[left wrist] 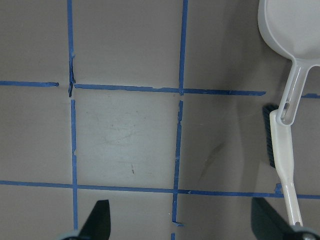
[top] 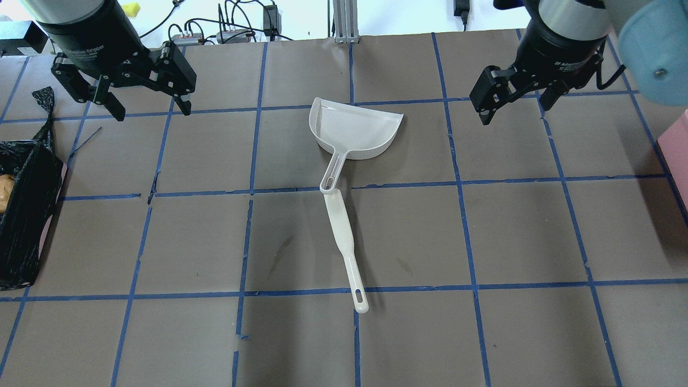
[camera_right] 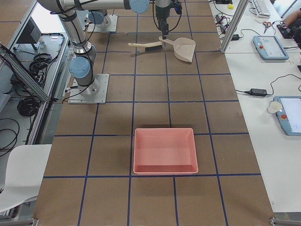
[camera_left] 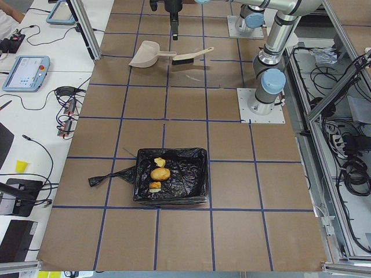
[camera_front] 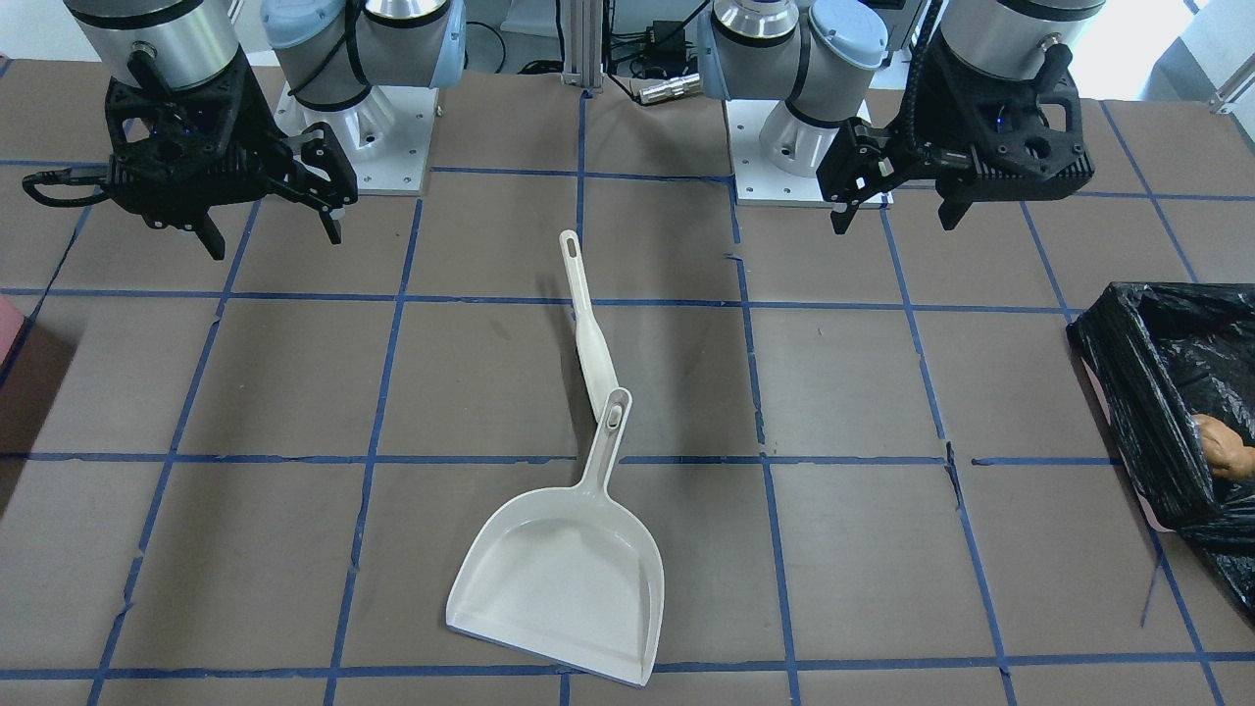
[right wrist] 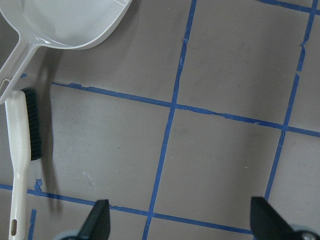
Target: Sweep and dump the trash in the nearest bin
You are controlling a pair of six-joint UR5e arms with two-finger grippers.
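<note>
Left pincer: fingers spread wide, grasping nothing, hanging clear above the surface. Right pincer: same, released and empty.

Count: 1 bin, 1 empty pink tray, 1 dustpan, 1 brush.

Trash: 3 pieces, all inside the bin. An orange-brown lump lies between a pale yellow chunk and an orange-crusted chunk.

Overhead view: bin at the 9 o'clock edge, dustpan central, brush toward 6 o'clock.

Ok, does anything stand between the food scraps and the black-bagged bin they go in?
Nothing visible does: the three small food-like trash pieces, orange-brown to pale yellow, already lie inside the box-like bin lined with crinkled black plastic. The white plastic dustpan and white-handled brush lie mid-table, well apart from it.
</note>
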